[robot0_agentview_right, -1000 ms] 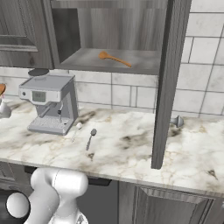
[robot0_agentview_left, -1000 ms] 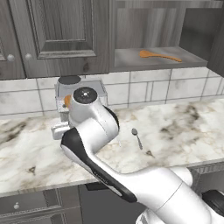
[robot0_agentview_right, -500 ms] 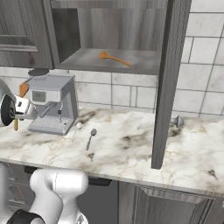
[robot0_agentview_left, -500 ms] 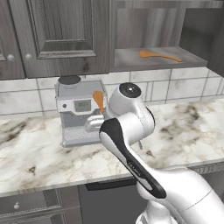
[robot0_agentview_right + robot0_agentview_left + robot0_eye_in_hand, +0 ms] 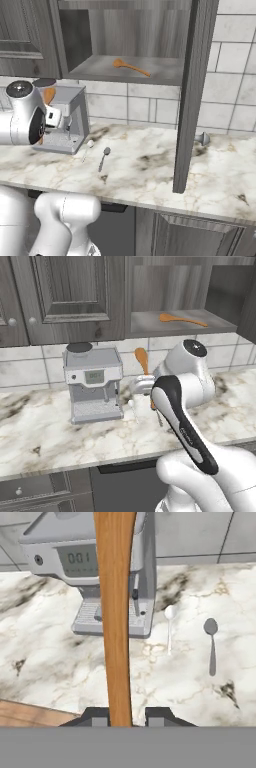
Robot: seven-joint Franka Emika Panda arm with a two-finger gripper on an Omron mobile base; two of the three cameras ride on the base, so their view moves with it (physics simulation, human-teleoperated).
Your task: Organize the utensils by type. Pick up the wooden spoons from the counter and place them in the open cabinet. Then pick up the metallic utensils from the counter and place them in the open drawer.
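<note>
**One wooden spoon held, one shelved**

My gripper (image 5: 120, 717) has its jaws pinched on a wooden spoon (image 5: 115, 612), just right of the coffee machine (image 5: 95, 383) and above the counter (image 5: 60, 436); second wooden spoon (image 5: 181, 319) lies on the open cabinet (image 5: 150, 72) shelf, up and right of the machine; pale silvery spoon (image 5: 170, 624) and darker silvery spoon (image 5: 211, 644) lie side by side on the counter right of the machine.

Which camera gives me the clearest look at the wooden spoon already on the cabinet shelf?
The right base view: the shelved wooden spoon lies whole on the open cabinet shelf, seen from fairly close. The left base view shows it too, smaller and nearer the frame's top.
</note>
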